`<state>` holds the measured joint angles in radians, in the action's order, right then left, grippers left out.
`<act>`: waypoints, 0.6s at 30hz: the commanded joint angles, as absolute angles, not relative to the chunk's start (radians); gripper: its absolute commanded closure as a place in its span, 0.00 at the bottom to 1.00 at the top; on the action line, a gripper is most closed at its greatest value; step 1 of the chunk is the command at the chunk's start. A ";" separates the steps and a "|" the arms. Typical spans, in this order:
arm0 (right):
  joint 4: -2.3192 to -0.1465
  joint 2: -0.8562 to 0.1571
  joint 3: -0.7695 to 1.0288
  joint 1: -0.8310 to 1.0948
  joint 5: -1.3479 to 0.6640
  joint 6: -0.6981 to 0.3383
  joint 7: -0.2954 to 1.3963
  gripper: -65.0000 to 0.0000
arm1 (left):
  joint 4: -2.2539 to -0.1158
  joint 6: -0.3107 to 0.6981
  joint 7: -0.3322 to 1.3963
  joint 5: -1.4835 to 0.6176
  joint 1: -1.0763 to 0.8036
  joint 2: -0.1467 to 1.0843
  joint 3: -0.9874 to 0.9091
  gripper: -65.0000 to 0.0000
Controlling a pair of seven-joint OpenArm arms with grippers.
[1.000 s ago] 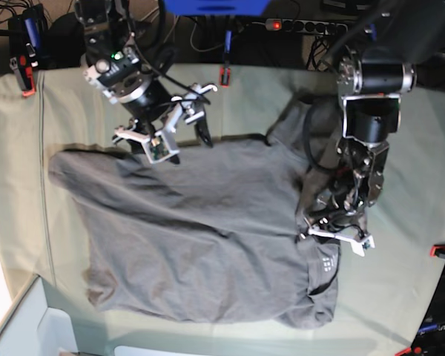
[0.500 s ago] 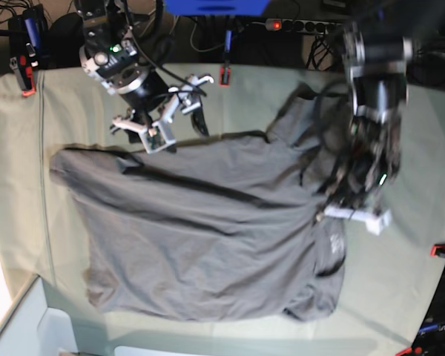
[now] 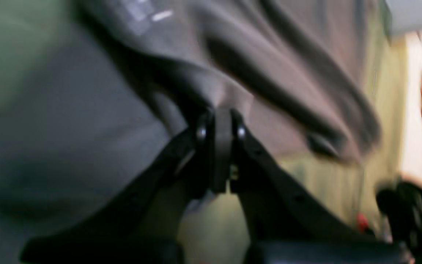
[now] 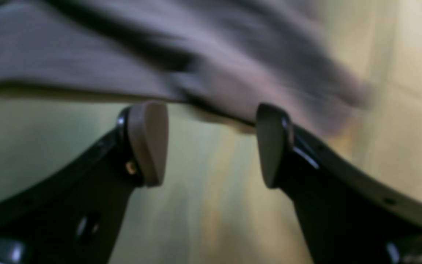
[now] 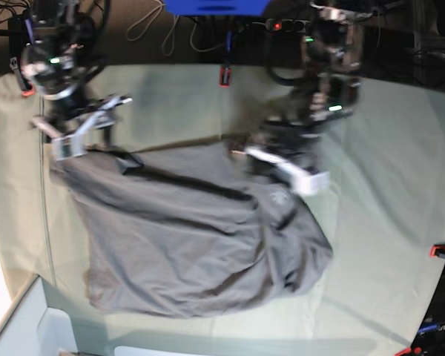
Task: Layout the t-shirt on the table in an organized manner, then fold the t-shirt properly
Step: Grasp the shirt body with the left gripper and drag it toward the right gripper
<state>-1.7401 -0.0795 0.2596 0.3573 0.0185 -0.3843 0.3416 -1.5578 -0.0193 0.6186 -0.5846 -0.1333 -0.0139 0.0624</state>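
The dark grey t-shirt (image 5: 185, 237) lies bunched across the middle of the pale green table (image 5: 386, 222), its right part pulled up and over. My left gripper (image 5: 278, 174) is shut on a pinch of the t-shirt (image 3: 277, 73); in the left wrist view the left gripper (image 3: 218, 123) has its fingers pressed together on raised fabric. My right gripper (image 5: 85, 130) hovers open at the shirt's far left corner. The right wrist view shows the right gripper (image 4: 211, 145) with nothing between its pads, the t-shirt's edge (image 4: 211, 80) just beyond. All views are motion-blurred.
Red-orange clips sit at the table's edges: back middle (image 5: 224, 76), back left (image 5: 27, 87), right (image 5: 443, 251). A white bin (image 5: 30, 326) stands at the front left corner. Cables and a power strip (image 5: 282, 24) lie behind the table.
My left gripper shut on the shirt near the collar and carried it up and to the left, bunching the right side. The right arm swung left to the shirt's far corner, still open.
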 commanded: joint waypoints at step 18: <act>-1.764 -0.119 0.745 0.263 0.007 -0.384 0.311 0.42 | -1.466 -0.005 0.389 -0.607 0.231 -0.084 0.871 0.79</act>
